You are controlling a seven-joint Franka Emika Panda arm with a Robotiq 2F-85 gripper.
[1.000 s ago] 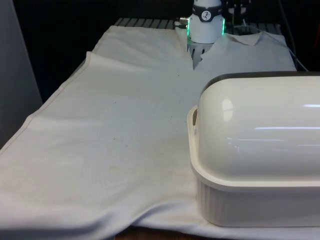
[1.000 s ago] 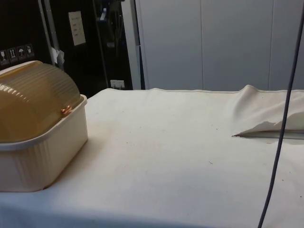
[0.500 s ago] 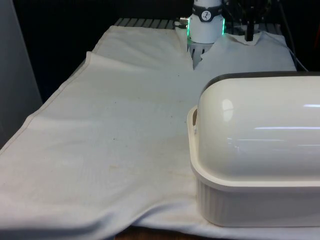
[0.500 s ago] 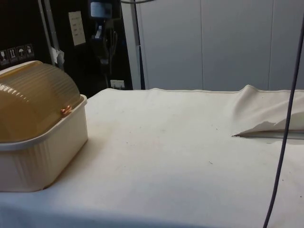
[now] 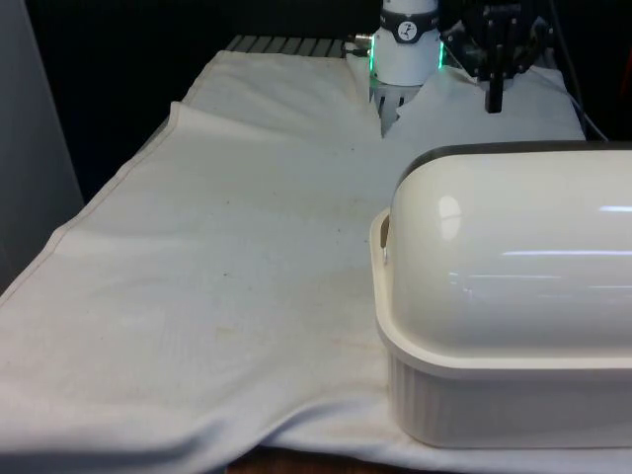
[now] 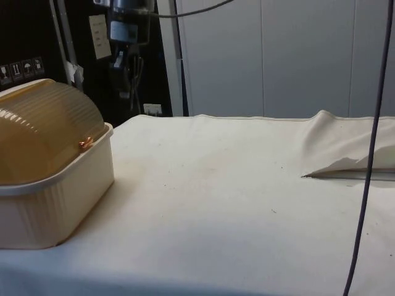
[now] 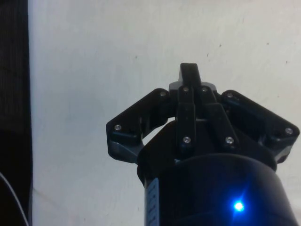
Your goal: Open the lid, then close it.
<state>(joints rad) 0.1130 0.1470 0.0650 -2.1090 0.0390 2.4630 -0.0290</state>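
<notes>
A cream bread box (image 5: 494,395) stands at the front view's right, its domed lid (image 5: 513,257) down over the base. From the side the lid (image 6: 43,129) looks amber and ribbed, resting on the cream base (image 6: 55,203), with a small copper pivot (image 6: 85,143) at its end. My black gripper (image 5: 493,97) hangs in the air beyond the box, above its far edge and not touching it. Seen from the side, the gripper's fingers reach down to the level of the lid's upper part. The gripper (image 7: 190,70) is shut with nothing between its fingers, white cloth below it.
The white cloth (image 5: 247,257) has a raised fold (image 6: 345,154) near the robot's base (image 5: 408,54). A dark cable (image 6: 370,154) hangs down at the side view's right. The table's edge runs along the front view's left.
The gripper has come down into view, lower and nearer the bread box than half a second ago. The box and its lid have not moved.
</notes>
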